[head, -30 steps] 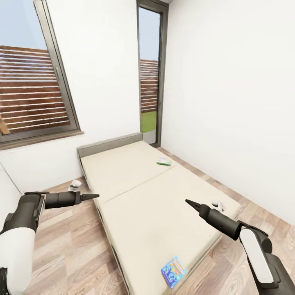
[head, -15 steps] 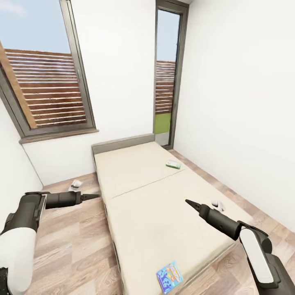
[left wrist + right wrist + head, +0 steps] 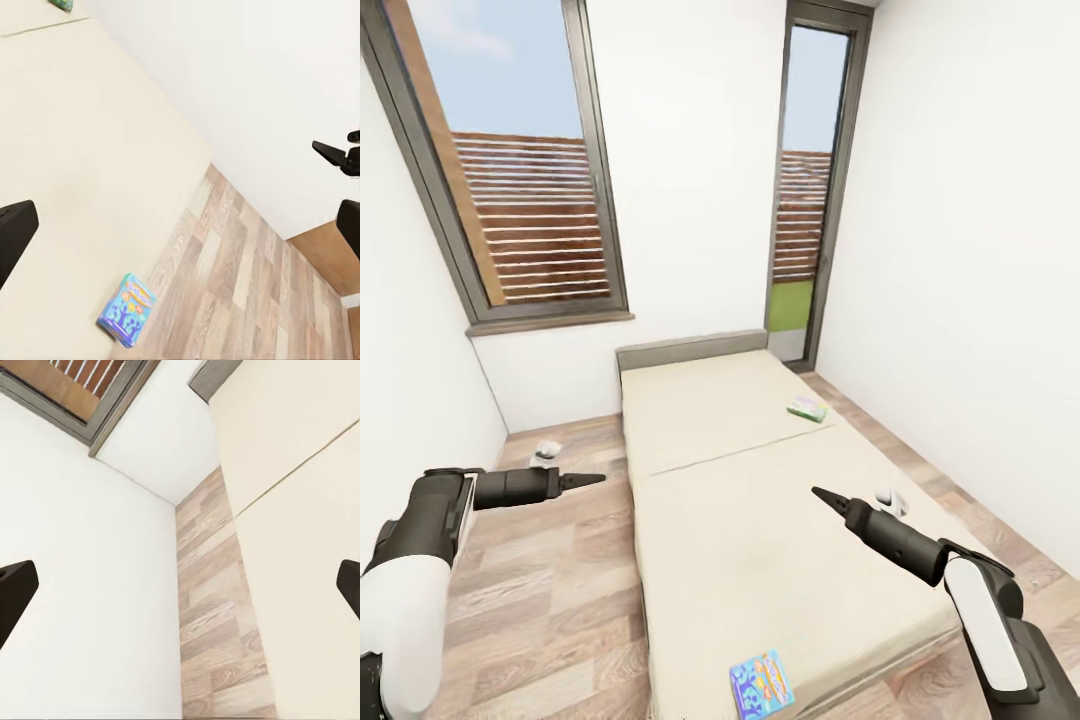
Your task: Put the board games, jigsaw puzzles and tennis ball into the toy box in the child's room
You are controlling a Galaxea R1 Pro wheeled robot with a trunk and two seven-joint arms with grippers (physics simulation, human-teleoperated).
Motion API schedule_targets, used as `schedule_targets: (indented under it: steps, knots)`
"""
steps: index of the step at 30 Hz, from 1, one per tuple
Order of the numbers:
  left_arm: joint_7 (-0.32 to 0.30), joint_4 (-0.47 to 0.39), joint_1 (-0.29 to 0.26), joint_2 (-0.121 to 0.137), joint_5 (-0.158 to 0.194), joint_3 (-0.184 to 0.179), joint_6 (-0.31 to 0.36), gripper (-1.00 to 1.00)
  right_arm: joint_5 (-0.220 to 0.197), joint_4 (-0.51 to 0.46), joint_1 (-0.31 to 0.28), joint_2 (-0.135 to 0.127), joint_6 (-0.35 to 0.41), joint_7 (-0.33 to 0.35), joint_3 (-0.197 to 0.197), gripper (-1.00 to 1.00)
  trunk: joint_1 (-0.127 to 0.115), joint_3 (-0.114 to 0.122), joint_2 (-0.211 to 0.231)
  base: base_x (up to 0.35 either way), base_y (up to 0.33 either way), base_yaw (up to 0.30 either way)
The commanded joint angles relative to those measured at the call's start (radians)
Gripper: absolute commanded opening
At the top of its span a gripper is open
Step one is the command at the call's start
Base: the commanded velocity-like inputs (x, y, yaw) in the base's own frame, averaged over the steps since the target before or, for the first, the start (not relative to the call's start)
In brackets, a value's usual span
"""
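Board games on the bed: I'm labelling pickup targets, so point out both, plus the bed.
blue board game (image 3: 761, 683), head view, lid centre.
green-white board game (image 3: 807, 409), head view, lid centre.
bed (image 3: 760, 560), head view, bare near mattress.

bed (image 3: 760, 520): cream mattresses seen as matt, cloth-like, frame matt grey | floor (image 3: 550, 590): brown-grey wood planks, grain visible, low sheen | walls (image 3: 960, 250): smooth matt white | blue board game (image 3: 761, 683): printed lid, slightly glossy | left end effector (image 3: 588, 479): matt black | window frame (image 3: 600, 190): dark grey, smooth
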Motion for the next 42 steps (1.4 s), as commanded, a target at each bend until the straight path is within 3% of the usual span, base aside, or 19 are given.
schedule_targets:
  steps: [1, 30, 42]
  knots:
    - [-0.008, -0.001, -0.002, -0.001, -0.011, 0.003, 0.011, 1.00, 0.003, 0.000, -0.001, 0.000, 0.005, 0.005, -0.001, 1.00, 0.001, -0.002, -0.002, -0.058, -0.303, 0.279]
    - [-0.008, -0.001, -0.002, -0.013, -0.013, 0.003, 0.011, 1.00, 0.003, 0.001, -0.001, 0.002, 0.005, 0.005, 0.004, 1.00, 0.001, 0.014, -0.002, -0.157, -0.257, 0.279]
    - [-0.008, -0.001, -0.002, -0.015, -0.013, 0.003, 0.011, 1.00, 0.003, 0.003, -0.001, 0.001, 0.005, 0.005, 0.002, 1.00, 0.001, 0.020, -0.002, -0.164, -0.078, 0.261]
